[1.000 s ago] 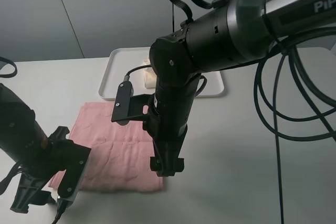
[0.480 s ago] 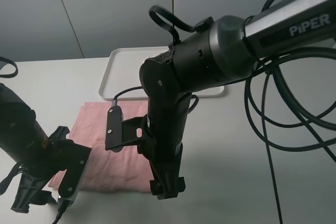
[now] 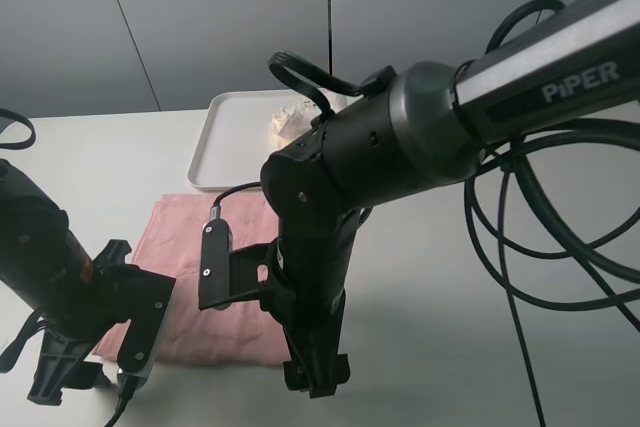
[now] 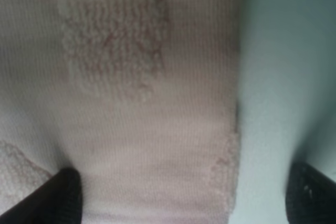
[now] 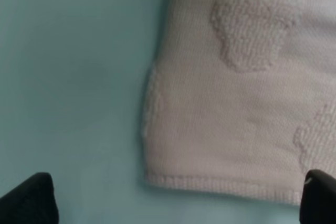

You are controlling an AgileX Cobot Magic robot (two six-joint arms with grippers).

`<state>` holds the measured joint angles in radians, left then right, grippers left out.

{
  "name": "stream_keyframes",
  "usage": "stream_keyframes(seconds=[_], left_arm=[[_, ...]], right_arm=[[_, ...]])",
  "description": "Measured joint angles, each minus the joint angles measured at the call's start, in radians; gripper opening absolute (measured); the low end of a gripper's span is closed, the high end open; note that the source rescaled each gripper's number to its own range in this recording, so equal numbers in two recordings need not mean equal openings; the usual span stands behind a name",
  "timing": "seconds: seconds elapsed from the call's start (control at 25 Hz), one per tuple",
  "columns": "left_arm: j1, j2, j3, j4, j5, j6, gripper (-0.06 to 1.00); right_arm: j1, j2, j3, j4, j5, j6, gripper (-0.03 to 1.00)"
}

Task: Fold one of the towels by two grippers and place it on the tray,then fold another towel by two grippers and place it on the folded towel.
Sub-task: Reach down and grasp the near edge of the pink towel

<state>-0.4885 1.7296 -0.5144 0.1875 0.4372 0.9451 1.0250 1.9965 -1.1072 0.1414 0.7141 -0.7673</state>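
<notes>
Obs., from the front of the bench:

- Pink towel (image 3: 190, 247) lies flat on the white table (image 3: 480, 347), just in front of the tray (image 3: 225, 137) and apart from it. Its near edge runs between the two arms.
- Cream towel (image 3: 285, 119) sits on the tray. Only a small part shows past the right arm, so I cannot tell how it is folded.
- Right gripper (image 3: 315, 377) points down at the near right corner of the pink towel. The arm reaches in across the middle and hides much of the towel and tray. The black wrist camera (image 3: 215, 252) juts out over the towel.
- Right wrist view: the jaws of the right gripper (image 5: 173, 198) stand wide and hold nothing. One fingertip (image 5: 29, 198) is over bare table, the other is at the frame's edge over the pink towel (image 5: 236, 103). The towel's hemmed corner lies between them, with embossed terry patches visible. I cannot tell whether the tips touch the cloth.
- Left gripper (image 3: 85, 377) is low at the near left corner of the pink towel and angled down. Part of it is cut off by the frame.
- Left wrist view: the jaws of the left gripper (image 4: 186, 198) are also spread wide and grip nothing. One fingertip (image 4: 63, 192) is over the pink towel (image 4: 131, 103), the other over the table beyond the towel's side edge. The picture is blurred, so contact is not clear.
- Black cables (image 3: 520, 247) loop down from the right arm, over the table on the right side
</notes>
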Motion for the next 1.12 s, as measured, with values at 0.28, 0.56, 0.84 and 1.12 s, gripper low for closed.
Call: stream_keyframes(seconds=[0.28, 0.56, 0.84, 1.12], left_arm=[[0.000, 0.000, 0.000, 0.000, -0.002, 0.000, 1.00], [0.000, 0.002, 0.000, 0.000, -0.002, 0.000, 1.00], [0.000, 0.002, 0.000, 0.004, -0.004, 0.000, 1.00], [0.000, 0.002, 0.000, 0.004, -0.007, -0.001, 1.00]], right_arm=[[0.000, 0.041, 0.004, 0.000, -0.028, 0.048, 1.00], [0.013, 0.045, 0.004, -0.012, -0.032, 0.053, 1.00], [0.047, 0.068, 0.002, -0.080, -0.048, 0.146, 1.00], [0.053, 0.069, 0.002, -0.133, -0.059, 0.256, 0.87]])
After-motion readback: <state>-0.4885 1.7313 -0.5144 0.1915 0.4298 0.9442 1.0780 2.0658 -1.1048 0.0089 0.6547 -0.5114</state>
